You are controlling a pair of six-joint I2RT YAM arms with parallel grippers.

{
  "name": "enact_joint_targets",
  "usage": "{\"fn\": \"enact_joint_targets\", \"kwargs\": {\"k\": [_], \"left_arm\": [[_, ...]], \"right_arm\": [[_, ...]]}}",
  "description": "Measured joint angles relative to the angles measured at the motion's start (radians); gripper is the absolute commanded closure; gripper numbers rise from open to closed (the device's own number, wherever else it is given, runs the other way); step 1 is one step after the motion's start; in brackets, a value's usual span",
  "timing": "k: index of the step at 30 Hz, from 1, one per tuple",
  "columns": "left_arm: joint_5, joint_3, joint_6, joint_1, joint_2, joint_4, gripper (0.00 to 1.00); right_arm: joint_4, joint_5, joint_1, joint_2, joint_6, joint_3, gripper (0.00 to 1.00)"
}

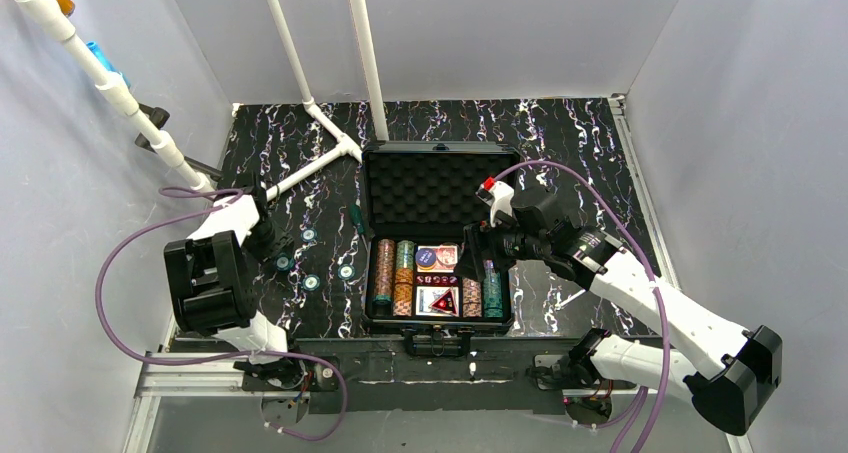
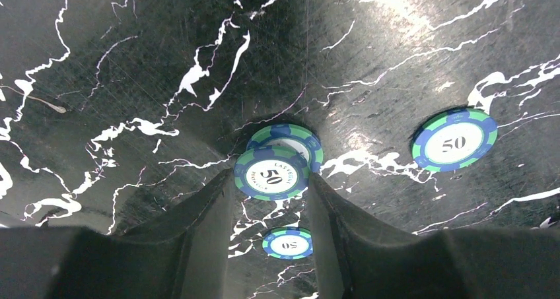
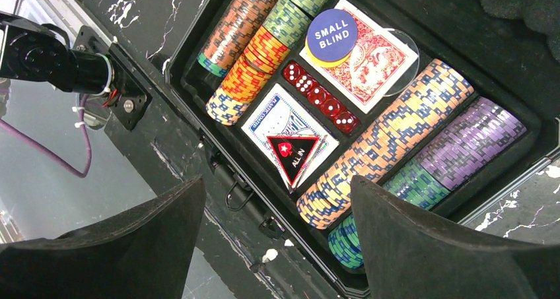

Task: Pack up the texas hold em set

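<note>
Left hand point(image 2: 269, 177) clenched on green chip point(image 2: 271, 172), edges pinched. Case point(image 1: 440, 178) lies to its right, loose chips point(image 1: 345, 270) between. Right hand point(image 3: 277, 180) released, above case.

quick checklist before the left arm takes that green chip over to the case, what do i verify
1. Grip: ok. The left pincer has the green 50 chip between its fingertips, with both chip edges touching.
2. Single chip: cannot tell. A second green chip is overlapped right behind it.
3. Case access: ok. The lid stands open on the case.
4. Clear drop zone: not ok. The right pincer hovers open over the case's chip rows.
5. Free slot for this chip: cannot tell.
6. Table cleared: not ok. Loose chips lie left of the case.
</note>
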Motion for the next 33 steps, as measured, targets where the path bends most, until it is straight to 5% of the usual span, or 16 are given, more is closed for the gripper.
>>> {"fn": "enact_joint_targets", "kwargs": {"k": [4,8,14,23,33], "left_arm": [[0.000,0.006,0.004,0.003,0.013,0.011,0.65],[0.002,0.015,0.009,0.003,0.027,0.016,0.44],[-0.006,0.038,0.011,0.003,0.025,0.003,0.32],[0.038,0.122,0.052,-0.052,0.021,-0.002,0.23],[0.100,0.310,0.145,-0.148,0.252,0.025,0.27]], "right_arm": [[0.000,0.000,-0.002,0.000,0.000,0.000,0.13],[0.000,0.000,-0.003,0.000,0.000,0.000,0.13],[0.000,-0.002,-0.003,0.000,0.000,0.000,0.13],[0.000,-0.009,-0.004,0.014,0.001,0.000,0.13],[0.000,-0.010,-0.004,0.014,0.002,0.000,0.13]]}}
